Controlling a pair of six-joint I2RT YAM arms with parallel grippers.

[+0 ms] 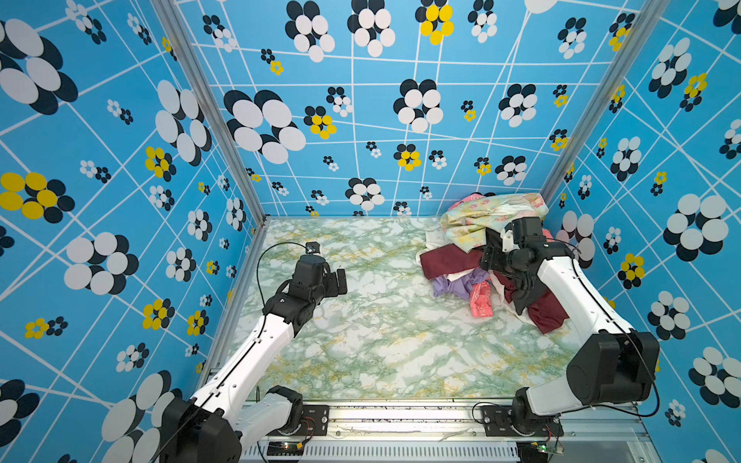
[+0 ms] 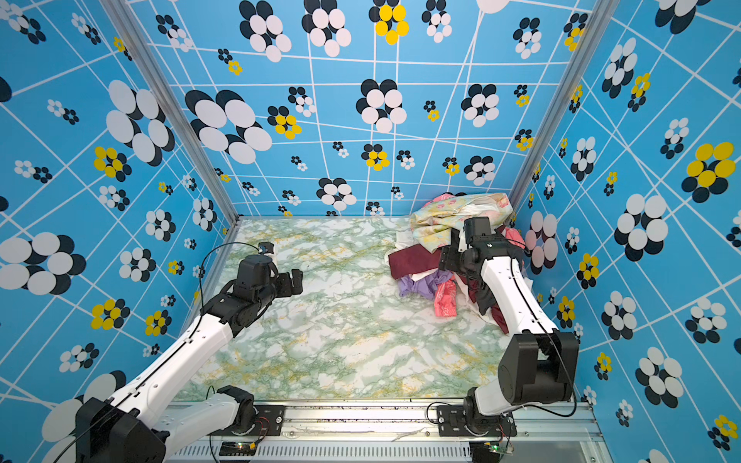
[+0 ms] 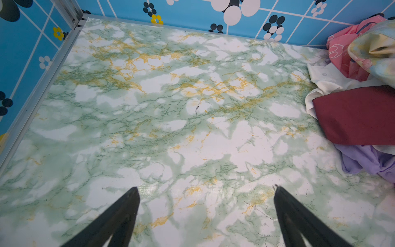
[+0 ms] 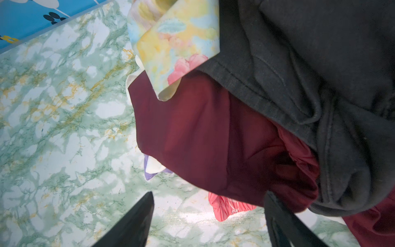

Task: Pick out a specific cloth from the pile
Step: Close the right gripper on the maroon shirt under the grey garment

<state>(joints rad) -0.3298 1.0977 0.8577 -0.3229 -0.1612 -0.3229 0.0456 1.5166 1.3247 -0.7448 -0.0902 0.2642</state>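
Bending over the pile [image 1: 481, 216], your right gripper [image 4: 209, 194] hides its fingers in both top views; the wrist view shows them spread just beside the cloth [image 4: 192, 139]

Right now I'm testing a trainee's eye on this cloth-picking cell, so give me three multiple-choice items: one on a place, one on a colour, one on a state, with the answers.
1. Where on the table does the pile lie?
A) far right corner
B) far left corner
C) middle of the near edge

2. In the right wrist view, what colour is the garment draped over the maroon cloth?
A) white
B) green
C) black

3. How does the left pincer stand?
A) shut and empty
B) open over bare table
C) shut on the maroon cloth

Answers:
1 A: both top views show the pile at the back on the right.
2 C: the black garment overlaps the maroon fabric.
3 B: its jaws stand spread, with only marble surface between them.
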